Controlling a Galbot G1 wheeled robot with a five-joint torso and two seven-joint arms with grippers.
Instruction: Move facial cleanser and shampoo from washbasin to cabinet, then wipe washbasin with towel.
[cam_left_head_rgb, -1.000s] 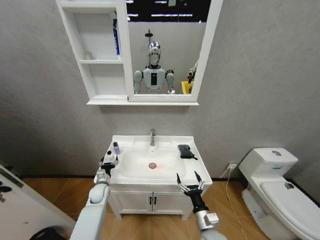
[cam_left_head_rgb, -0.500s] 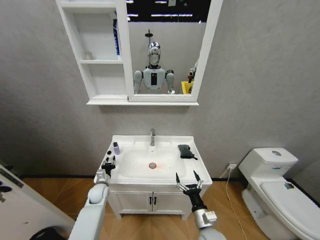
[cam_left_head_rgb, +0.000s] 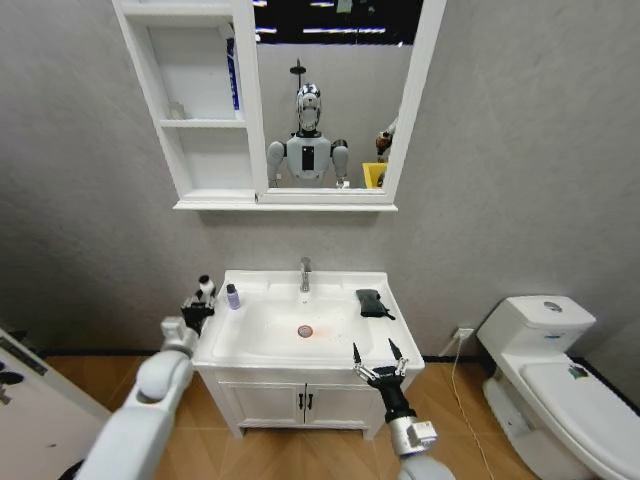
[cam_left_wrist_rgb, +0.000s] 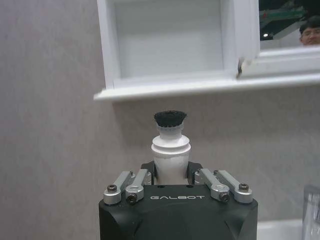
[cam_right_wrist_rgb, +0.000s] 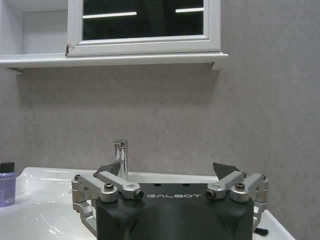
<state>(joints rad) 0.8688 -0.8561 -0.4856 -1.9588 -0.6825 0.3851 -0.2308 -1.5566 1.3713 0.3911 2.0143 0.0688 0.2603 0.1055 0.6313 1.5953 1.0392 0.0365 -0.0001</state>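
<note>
head view puts the left tool (cam_left_head_rgb: 200, 300) raised just off the left edge of the washbasin (cam_left_head_rgb: 305, 345), its fingers clamped around a white bottle with a black cap (cam_left_head_rgb: 205, 287). left wrist view looks along that tool (cam_left_wrist_rgb: 177, 182) and shows the same white bottle (cam_left_wrist_rgb: 170, 157) held upright between the fingers, its dark cap toward the underside of the cabinet (cam_left_wrist_rgb: 165, 87). a small purple bottle (cam_left_head_rgb: 232, 296) stands on the washbasin's far left corner, just right of the lifted bottle and apart from it. the towel (cam_left_head_rgb: 370, 302) lies on the far right rim of the washbasin, right of the chrome tap (cam_left_head_rgb: 305, 272). the right tool (cam_left_head_rgb: 379, 366) hangs at the washbasin's near right corner, fingers spread apart and holding nothing; right wrist view shows its fingers (cam_right_wrist_rgb: 117, 187) splayed wide, the tap (cam_right_wrist_rgb: 120, 157) beyond them. the cabinet (cam_left_head_rgb: 195, 110) hangs on the wall above, left of the mirror (cam_left_head_rgb: 330, 95). a white toilet (cam_left_head_rgb: 560, 370) stands to the right.
</note>
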